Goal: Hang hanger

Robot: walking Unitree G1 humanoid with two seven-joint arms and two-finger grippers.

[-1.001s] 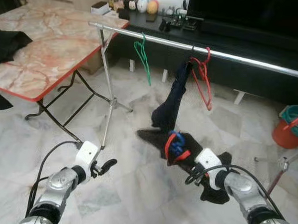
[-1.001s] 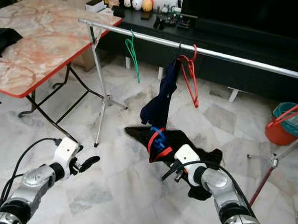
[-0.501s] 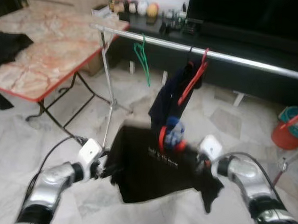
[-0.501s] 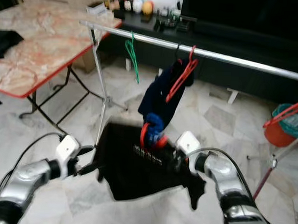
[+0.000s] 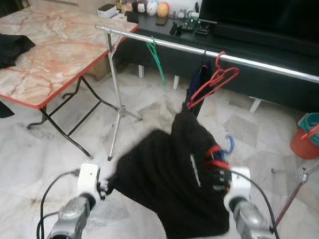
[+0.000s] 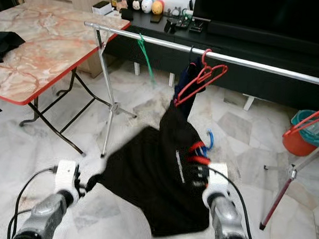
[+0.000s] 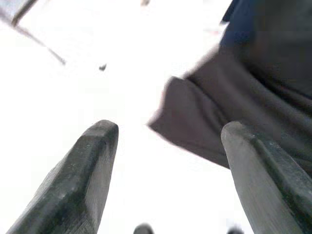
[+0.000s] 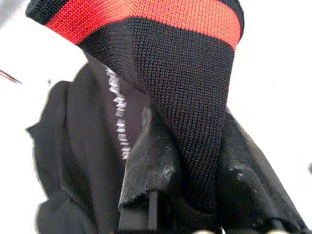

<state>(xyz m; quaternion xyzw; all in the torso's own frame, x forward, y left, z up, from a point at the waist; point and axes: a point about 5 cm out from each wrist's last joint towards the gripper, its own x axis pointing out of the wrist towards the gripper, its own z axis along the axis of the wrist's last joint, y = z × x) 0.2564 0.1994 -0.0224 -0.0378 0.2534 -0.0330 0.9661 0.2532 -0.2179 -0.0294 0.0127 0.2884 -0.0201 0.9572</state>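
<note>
Marble floor (image 5: 51, 146) spreads under a metal rail (image 5: 269, 65) that runs across the room in front of a dark TV cabinet. Low before the robot, a black garment (image 5: 170, 179) with a red-banded collar is stretched between the two arms, a blue hanger hook (image 5: 229, 144) poking up beside the collar. The right gripper (image 8: 187, 161) is clamped on the knitted collar, its fingers pinching the fabric. The left gripper (image 7: 165, 146) is spread apart with nothing between its fingers, the garment's edge just ahead of them.

Half a second ago the cloth hung flat between both arms; now it has swung up and bunched toward the right, and its left corner looks to have slipped free. On the rail, the red hanger (image 5: 212, 82) has tipped up sideways next to a dark hanging cloth (image 5: 200, 79), and the green hanger (image 5: 156, 59) sways.

Judging from this, the garment's hanger is not yet on the rail; it is still low, carried by the right arm alone.

A marble-topped folding table (image 5: 45, 54) stands to the left, an orange bucket (image 5: 311, 141) to the right.
</note>
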